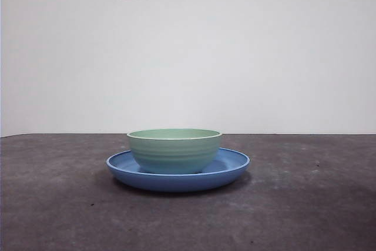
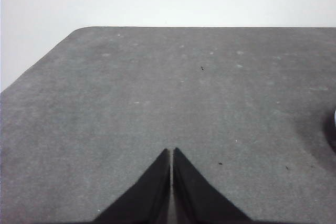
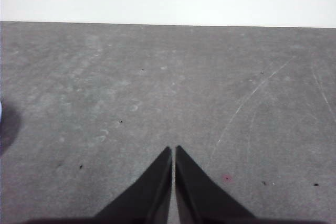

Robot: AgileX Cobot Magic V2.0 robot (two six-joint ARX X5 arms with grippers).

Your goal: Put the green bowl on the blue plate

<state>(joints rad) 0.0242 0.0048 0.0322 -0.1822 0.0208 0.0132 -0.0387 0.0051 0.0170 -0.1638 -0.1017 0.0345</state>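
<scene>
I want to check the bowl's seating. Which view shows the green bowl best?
The front view: the green bowl stands whole and upright on the blue plate, unobstructed. Neither wrist view shows the bowl at all; each shows only bare table beyond the shut left gripper or right gripper.

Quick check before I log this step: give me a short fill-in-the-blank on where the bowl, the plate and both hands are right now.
1. The green bowl sits upright on the blue ____.
2. The blue plate is ____ than the bowl.
3. The left hand and the right hand both have their jaws ____ and hold nothing.
4. On the wall behind the table hangs a white ____.

Missing words: plate; wider; shut; socket
</scene>
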